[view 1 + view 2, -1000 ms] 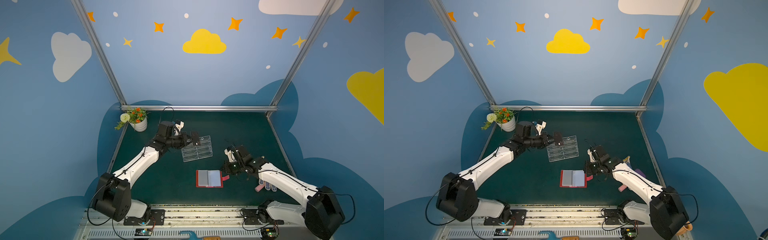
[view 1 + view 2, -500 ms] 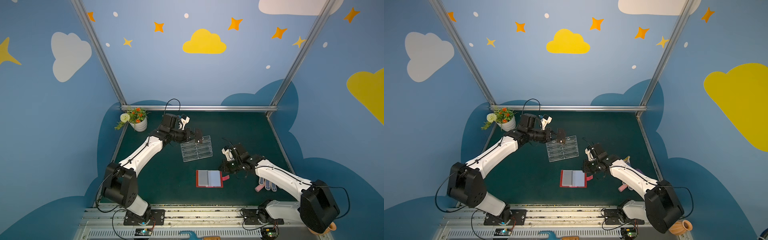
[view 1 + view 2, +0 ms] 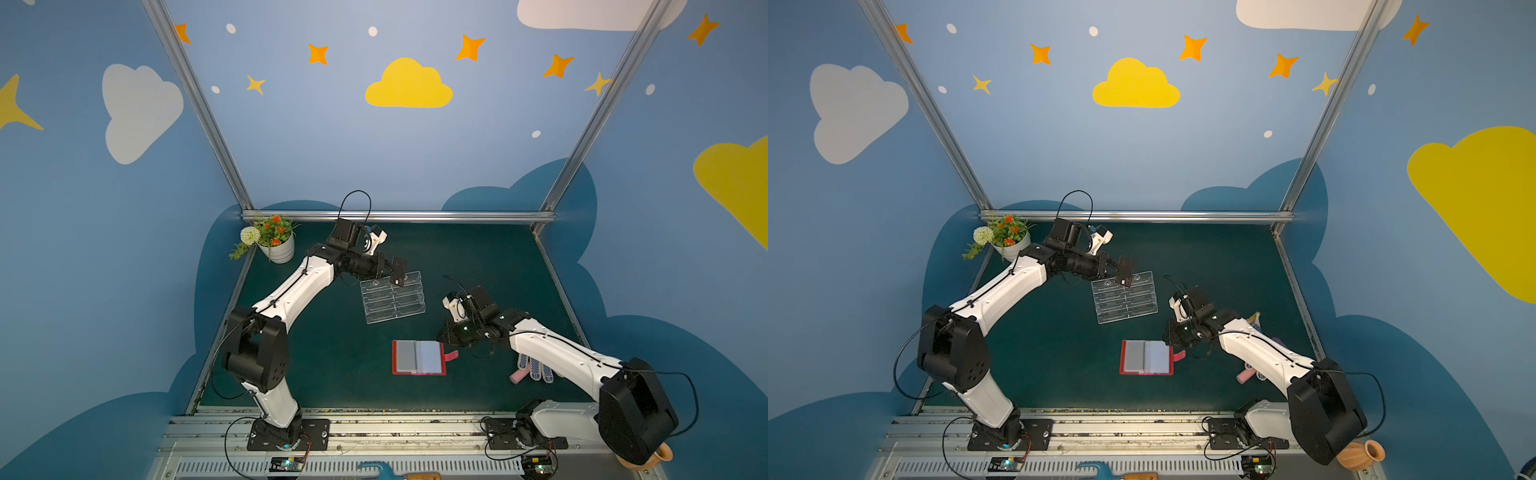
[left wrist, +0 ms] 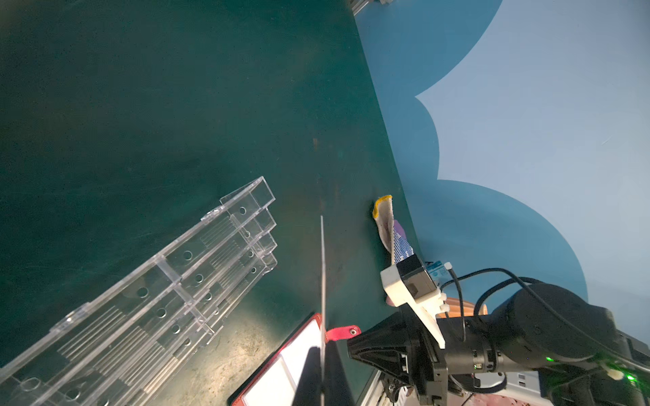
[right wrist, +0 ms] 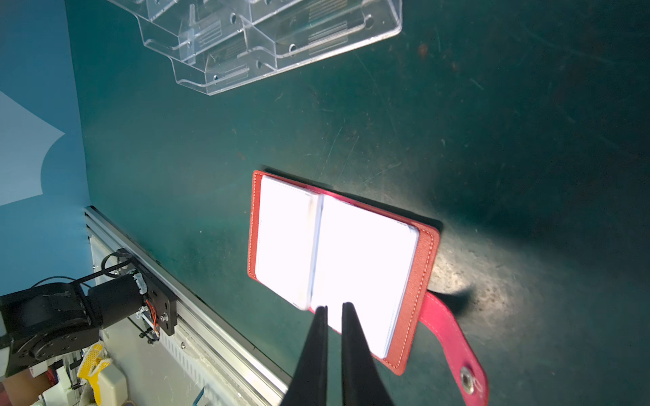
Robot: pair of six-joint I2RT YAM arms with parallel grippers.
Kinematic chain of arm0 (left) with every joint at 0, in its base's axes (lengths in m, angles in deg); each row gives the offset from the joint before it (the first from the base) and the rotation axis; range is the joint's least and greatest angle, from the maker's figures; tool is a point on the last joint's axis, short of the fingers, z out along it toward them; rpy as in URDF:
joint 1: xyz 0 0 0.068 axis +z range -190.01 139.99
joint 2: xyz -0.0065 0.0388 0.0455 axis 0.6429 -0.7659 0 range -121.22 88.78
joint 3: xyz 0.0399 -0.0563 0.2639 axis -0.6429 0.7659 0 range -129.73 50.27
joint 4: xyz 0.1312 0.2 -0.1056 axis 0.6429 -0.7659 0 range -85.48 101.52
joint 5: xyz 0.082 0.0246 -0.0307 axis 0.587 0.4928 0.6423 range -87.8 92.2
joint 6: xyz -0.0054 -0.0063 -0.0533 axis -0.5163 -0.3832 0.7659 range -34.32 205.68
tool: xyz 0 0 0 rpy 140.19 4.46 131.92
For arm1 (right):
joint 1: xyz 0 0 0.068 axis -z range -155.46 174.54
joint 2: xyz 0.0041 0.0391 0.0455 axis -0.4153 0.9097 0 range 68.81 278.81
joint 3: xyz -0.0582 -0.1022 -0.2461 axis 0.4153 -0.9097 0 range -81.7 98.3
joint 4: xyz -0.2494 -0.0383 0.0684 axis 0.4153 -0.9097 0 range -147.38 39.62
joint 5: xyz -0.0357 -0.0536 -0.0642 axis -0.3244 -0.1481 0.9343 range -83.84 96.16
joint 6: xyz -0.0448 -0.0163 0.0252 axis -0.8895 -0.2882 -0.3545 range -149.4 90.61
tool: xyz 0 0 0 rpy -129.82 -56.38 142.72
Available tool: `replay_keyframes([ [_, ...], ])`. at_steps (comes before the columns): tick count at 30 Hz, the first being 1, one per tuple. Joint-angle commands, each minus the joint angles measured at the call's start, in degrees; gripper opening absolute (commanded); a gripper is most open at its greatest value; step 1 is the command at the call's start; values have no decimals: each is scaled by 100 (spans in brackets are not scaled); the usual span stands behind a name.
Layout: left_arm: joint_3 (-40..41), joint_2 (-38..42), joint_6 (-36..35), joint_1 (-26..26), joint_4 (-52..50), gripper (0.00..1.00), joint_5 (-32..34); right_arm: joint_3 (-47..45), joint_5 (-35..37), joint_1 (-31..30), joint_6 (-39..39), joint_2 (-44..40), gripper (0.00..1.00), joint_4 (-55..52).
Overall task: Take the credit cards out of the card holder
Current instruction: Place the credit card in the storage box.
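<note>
We see the card holder [image 5: 425, 267] in grained, leather-like red with pale stitching. Its snap [image 5: 467, 379] is shiny metal, and its sleeves [image 5: 362, 253] are glossy plastic, glaring white. The stand [image 5: 267, 38] looks like clear, smooth acrylic. The table [image 5: 492, 140] is matt green, scuffed and scratched. The rail [image 5: 218, 327] is brushed metal.
</note>
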Motion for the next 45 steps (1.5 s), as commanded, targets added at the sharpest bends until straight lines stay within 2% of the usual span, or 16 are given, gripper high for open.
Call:
replay_keyframes([
  [1,-285,-161,-427,47,-416,4,156,141,-55,31,-83,45,8,-18],
  [11,-819,-598,-1043,47,-696,4,697,166,-92,48,-101,112,9,-49],
  [31,-2001,-1504,-2382,-5,-1402,4,1062,255,-152,65,-246,287,8,-133],
  [45,-2499,-1964,-3208,-187,-1730,4,1312,187,-233,160,-303,320,8,-90],
])
